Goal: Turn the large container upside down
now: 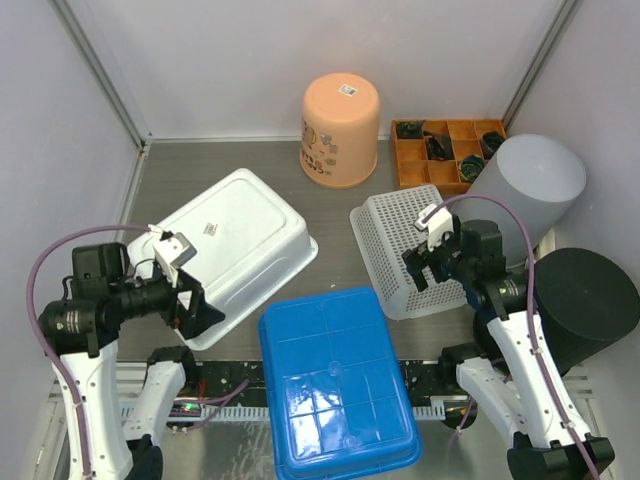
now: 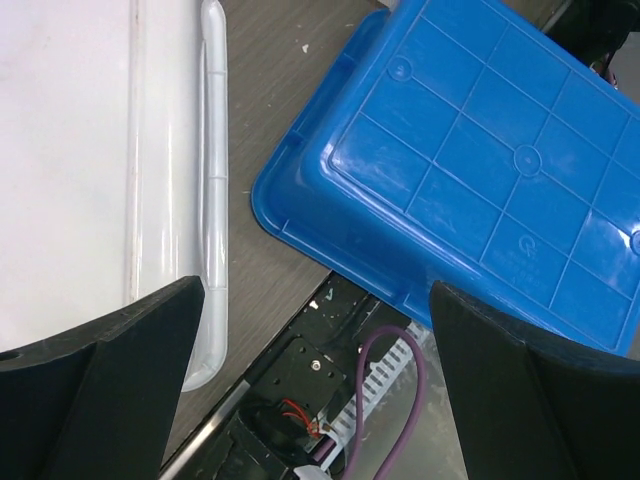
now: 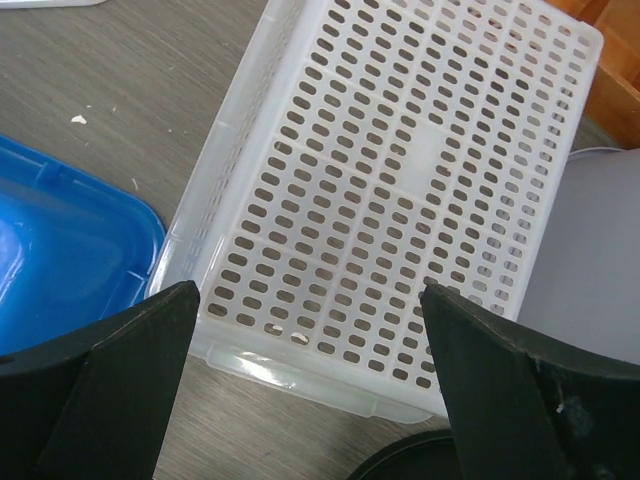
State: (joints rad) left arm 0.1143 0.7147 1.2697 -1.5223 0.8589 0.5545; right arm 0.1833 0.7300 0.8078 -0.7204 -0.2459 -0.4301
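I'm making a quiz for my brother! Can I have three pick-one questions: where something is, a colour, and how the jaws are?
1. Where is the orange bucket? A) at the back B) at the front C) on a gripper
2. What colour is the front middle bin? A) red B) blue C) green
3. How do the jaws of the left gripper stand? A) shut tight B) wide open C) clamped on a cup
Answers: 1A: it stands farthest back. 2B: its ribbed bottom is blue. 3B: bare table shows between them.
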